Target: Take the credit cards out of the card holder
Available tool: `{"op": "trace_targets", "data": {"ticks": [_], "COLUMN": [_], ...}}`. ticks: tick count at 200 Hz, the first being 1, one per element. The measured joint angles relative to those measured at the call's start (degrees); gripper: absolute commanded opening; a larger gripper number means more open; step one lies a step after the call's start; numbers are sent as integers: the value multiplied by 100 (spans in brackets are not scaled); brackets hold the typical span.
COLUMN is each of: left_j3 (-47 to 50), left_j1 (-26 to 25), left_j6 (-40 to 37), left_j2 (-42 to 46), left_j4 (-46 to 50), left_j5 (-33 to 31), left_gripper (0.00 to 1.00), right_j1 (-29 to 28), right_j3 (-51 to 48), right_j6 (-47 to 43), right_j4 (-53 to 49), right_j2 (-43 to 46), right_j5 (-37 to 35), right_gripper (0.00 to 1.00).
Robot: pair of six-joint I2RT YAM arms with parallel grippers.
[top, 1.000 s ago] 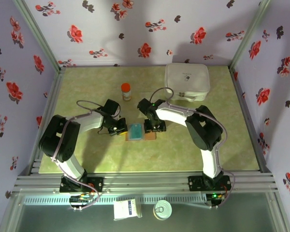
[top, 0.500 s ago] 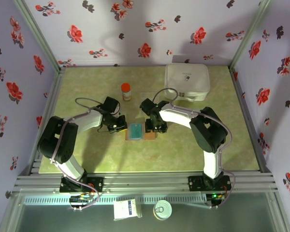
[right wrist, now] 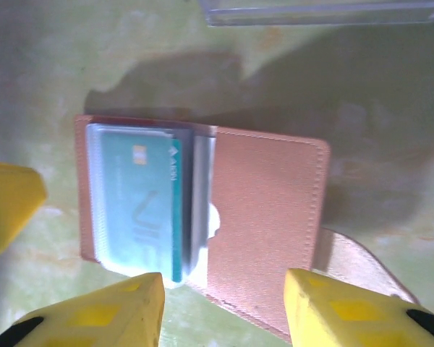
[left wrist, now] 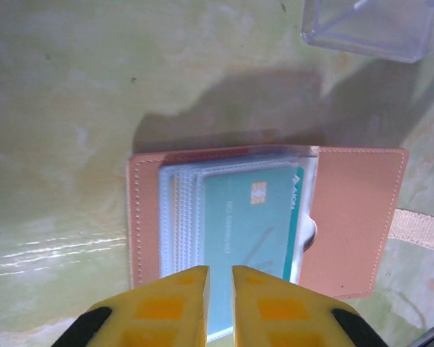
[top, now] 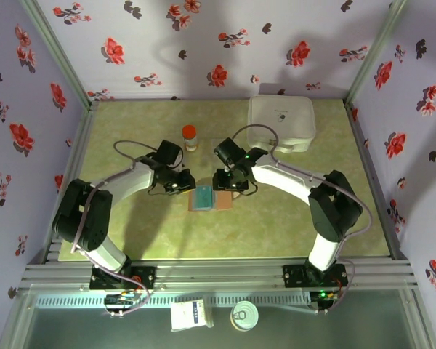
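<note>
Right elbow has swung outward. Your left gripper (left wrist: 219, 278) sits barely parted, right gripper (right wrist: 224, 289) wide, both empty over the open card holder (top: 211, 198); left wrist view resolves the teal credit card (left wrist: 253, 217) chip.

The card holder (left wrist: 354, 217) lay open in the middle of the green table (top: 174, 236), and the two grippers crowded it. The left gripper (top: 182, 187) hung at its left edge. The right gripper (top: 229, 190) hung over its right half with its jaws apart, so there was little room between the two. Just behind the card holder stood a clear plastic box (left wrist: 367, 27). Farther back stood a small bottle with an orange cap (top: 190, 137). A big white case (top: 281, 123) filled the far right corner. The near side of the table was bare and wide. The left and right sides were bare too, up to the flowered walls (top: 29, 109).
</note>
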State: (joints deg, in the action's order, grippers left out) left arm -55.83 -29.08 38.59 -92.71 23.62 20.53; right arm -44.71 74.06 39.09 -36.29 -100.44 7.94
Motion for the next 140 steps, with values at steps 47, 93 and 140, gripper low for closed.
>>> {"op": "trace_targets", "data": {"ticks": [47,93,140], "left_j3": [0,2,92], "left_j1": [-157,-168,-170], "left_j6": [26,48,46], "left_j2": [-131,-339,-409], "left_j4": [-74,-304,-457], "left_j5": [2,94,306], "left_gripper": [6,3,2], "right_j1": [11,39,136], "right_j3": [22,-179,-435], "right_j6": [7,72,210], "right_j4": [470,1119,1674], "right_j2": [-452,-686,-793], "right_j5": [673,1235,1561], "right_gripper": [30,21,17]}}
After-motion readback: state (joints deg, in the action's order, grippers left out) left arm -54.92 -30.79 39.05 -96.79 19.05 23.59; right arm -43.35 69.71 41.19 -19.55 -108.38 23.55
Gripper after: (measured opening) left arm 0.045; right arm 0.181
